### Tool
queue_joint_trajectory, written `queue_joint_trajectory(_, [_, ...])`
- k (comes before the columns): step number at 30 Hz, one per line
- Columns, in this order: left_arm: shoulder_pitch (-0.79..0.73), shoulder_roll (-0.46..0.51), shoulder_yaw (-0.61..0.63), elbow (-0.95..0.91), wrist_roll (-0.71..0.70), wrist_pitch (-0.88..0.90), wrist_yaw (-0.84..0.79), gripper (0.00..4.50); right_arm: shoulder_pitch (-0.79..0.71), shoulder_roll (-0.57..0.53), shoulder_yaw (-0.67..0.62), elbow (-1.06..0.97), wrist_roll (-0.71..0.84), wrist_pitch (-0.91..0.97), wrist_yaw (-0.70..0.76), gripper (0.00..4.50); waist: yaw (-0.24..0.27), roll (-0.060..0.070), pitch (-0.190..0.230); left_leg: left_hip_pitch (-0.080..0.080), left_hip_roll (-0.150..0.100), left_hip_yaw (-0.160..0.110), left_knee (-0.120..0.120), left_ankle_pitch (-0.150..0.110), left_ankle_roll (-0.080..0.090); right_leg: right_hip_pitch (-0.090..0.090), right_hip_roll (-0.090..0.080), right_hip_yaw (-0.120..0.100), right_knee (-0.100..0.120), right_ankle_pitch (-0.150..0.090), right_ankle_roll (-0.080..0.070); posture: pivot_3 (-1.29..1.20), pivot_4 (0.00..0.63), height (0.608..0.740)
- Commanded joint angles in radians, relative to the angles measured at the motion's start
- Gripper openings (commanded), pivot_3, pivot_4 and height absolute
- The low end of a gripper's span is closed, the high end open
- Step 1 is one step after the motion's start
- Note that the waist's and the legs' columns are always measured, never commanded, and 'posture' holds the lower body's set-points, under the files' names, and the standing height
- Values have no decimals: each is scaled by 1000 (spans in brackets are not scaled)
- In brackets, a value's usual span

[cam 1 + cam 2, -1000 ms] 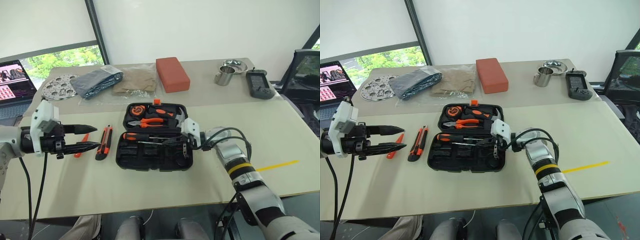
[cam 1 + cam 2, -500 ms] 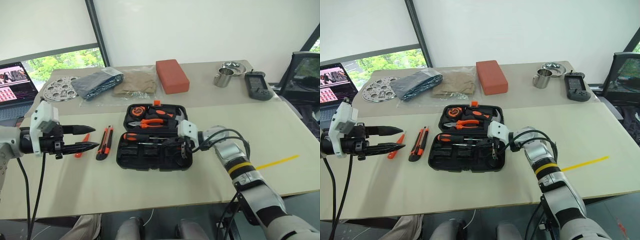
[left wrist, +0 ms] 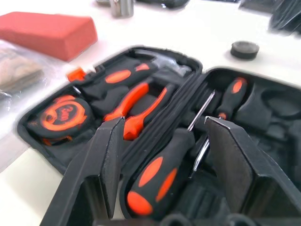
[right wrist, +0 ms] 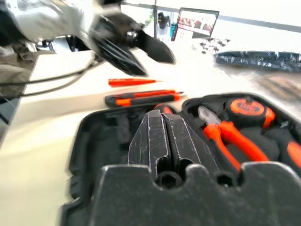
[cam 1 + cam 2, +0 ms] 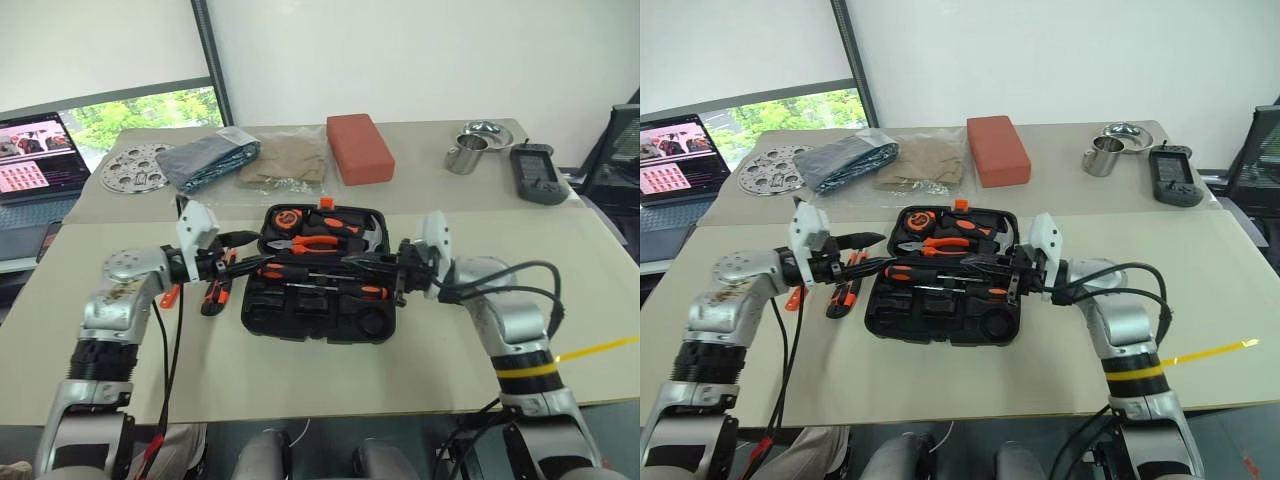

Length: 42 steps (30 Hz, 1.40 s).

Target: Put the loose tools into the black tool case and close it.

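The black tool case (image 5: 300, 322) lies open in the middle of the table, with pliers (image 5: 322, 240), a tape measure (image 5: 282, 219) and black-and-orange screwdrivers (image 3: 160, 174) in its slots. My left gripper (image 5: 245, 262) hovers open at the case's left edge, its fingers (image 3: 106, 160) either side of a screwdriver handle without touching it. From the right, my shut right gripper (image 5: 365, 265) reaches over the case. An orange-black utility knife (image 5: 212, 298) and a small all-orange screwdriver (image 5: 170, 295) lie on the table left of the case. A small dark roll (image 3: 244, 48) sits to the right of the case.
Along the back stand a red-orange block (image 5: 358, 147), a steel cup (image 5: 462, 158), a steel bowl (image 5: 484, 129) and a dark handheld device (image 5: 536, 172). Plastic bags (image 5: 215, 160), a perforated metal disc (image 5: 138, 167) and a laptop (image 5: 35, 155) sit back left.
The camera has shifted. My left gripper swung in from the far left to the case's left edge, still open. My right gripper lifted off the case and drew back a little, still shut.
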Motion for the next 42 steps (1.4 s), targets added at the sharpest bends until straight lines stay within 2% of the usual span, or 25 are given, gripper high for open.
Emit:
queue_joint_trajectory(1, [-70, -18, -31, 106, 51, -114, -45, 2900, 74, -81, -108, -147, 76, 87, -46, 888, -2, 0, 0, 0, 0, 0, 0, 0, 0, 0, 0, 0, -1, 0, 0, 0, 150, 740])
queue_joint_trajectory(4, [-104, -35, -52, 179, 78, -171, -70, 2900, 156, -139, -187, -215, 120, 117, -60, 1728, -6, 0, 0, 0, 0, 0, -1, 0, 0, 0, 1, 0, -1, 0, 0, 0, 150, 740])
queue_joint_trajectory(5, [-114, -41, -61, 203, 91, -190, -78, 2900, 189, -158, -224, -236, 144, 127, -59, 2183, -6, 0, 0, -1, 0, 0, -1, 0, 0, 0, 2, 0, -1, 0, 0, 0, 150, 740])
queue_joint_trajectory(6, [-122, -46, -67, 222, 100, -206, -83, 2900, 210, -171, -247, -250, 161, 134, -61, 2420, -5, 0, 0, -1, 0, -1, -1, 0, 0, 0, 2, 0, -1, 0, 0, 0, 150, 740])
queue_joint_trajectory(10, [-173, -86, -73, 335, 127, -257, -80, 2900, 305, -214, -322, -274, 157, 86, -61, 3841, -5, -1, 1, -1, 0, -1, 0, 0, 0, 1, 3, 1, -2, 0, 0, 0, 150, 740])
queue_joint_trajectory(12, [-191, -110, -76, 382, 138, -282, -88, 2351, 335, -226, -338, -288, 166, 87, -62, 4500, -4, -1, 1, -1, 0, -2, 1, 0, 0, 1, 4, 1, -2, 0, 0, 0, 150, 740])
queue_joint_trajectory(13, [-199, -120, -76, 402, 141, -292, -90, 2158, 338, -225, -338, -291, 171, 86, -66, 4500, -5, -1, 1, -1, 0, -2, 1, 0, 0, 1, 5, 1, -2, 0, 0, 0, 150, 740])
queue_joint_trajectory(16, [-220, -146, -71, 460, 151, -318, -93, 993, 336, -216, -329, -297, 169, 76, -85, 4500, -8, -1, 1, -1, 0, -2, 1, 0, 0, 1, 6, 1, -2, 0, 0, 0, 150, 740])
queue_joint_trajectory(18, [-231, -165, -72, 499, 166, -340, -85, 475, 331, -209, -314, -298, 159, 64, -94, 4500, -7, -1, 1, -2, 0, -3, 1, 0, 0, 1, 7, 2, -2, 0, 0, 0, 150, 740])
queue_joint_trajectory(19, [-235, -172, -72, 515, 173, -349, -81, 27, 329, -209, -309, -297, 155, 59, -95, 4500, -6, -1, 1, -2, 1, -4, 1, 0, 0, 1, 8, 2, -2, 0, 0, 0, 150, 740])
queue_joint_trajectory(32, [-183, -195, -103, 558, 237, -428, -89, 27, 323, -224, -295, -287, 152, 43, -100, 4500, -2, 0, 0, -4, 1, -7, 2, 0, 0, 1, 10, 2, -2, 0, 0, 0, 150, 740])
queue_joint_trajectory(42, [-188, -178, -157, 635, 347, -567, 10, 27, 307, -243, -270, -272, 150, 50, -91, 4500, 5, 1, -1, -2, 0, -7, 4, 0, 0, 4, 10, 2, -2, 0, 0, 0, 150, 740])
